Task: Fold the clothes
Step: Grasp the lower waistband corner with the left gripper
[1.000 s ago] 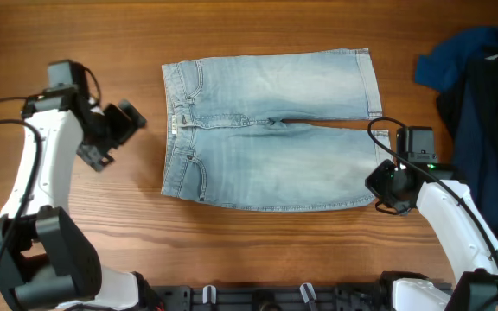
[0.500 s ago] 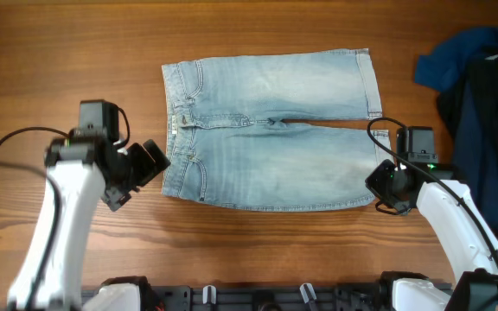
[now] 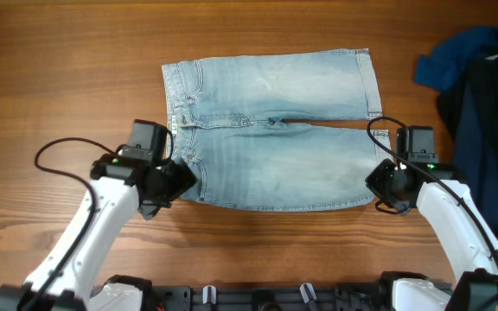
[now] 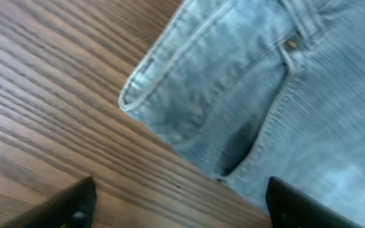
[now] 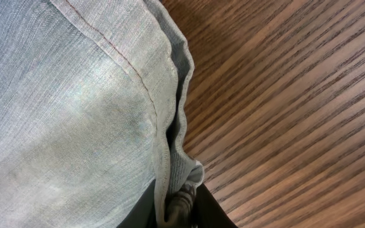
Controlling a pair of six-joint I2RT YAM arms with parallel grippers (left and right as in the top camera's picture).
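You have the light blue jeans (image 3: 271, 130) lying flat in the middle of the wooden table (image 3: 59, 34), not yet folded, the short legs laid out full length, with the waistband toward the table's left edge and the hemmed cuffs toward its right. The denim is faded, paler across the thighs, with stitched seams. In your left wrist view you see the waistband corner (image 4: 128, 98), a rivet (image 4: 291, 45) and the curved opening of a front pocket (image 4: 252, 142). No readable label or writing shows on the fabric.

Your left gripper (image 3: 173, 183) sits at the near left corner of the jeans, over the waistband end; its arm reaches up from the near edge of the table, elbow bent. In the wrist view its two dark fingertips (image 4: 75, 201) stand wide apart on either side of the pocket area, with nothing between them.

Your right gripper (image 3: 386, 188) is at the near right corner of the jeans. Its arm comes in from the near right corner of the table. In the right wrist view the jaws are pinched together on the layered cuff edge (image 5: 176, 190) of the jeans, right at the corner of the hem.

A dark blue garment (image 3: 456, 60) and a black garment (image 3: 491, 138) lie heaped at the right edge of the table, apart from the jeans.
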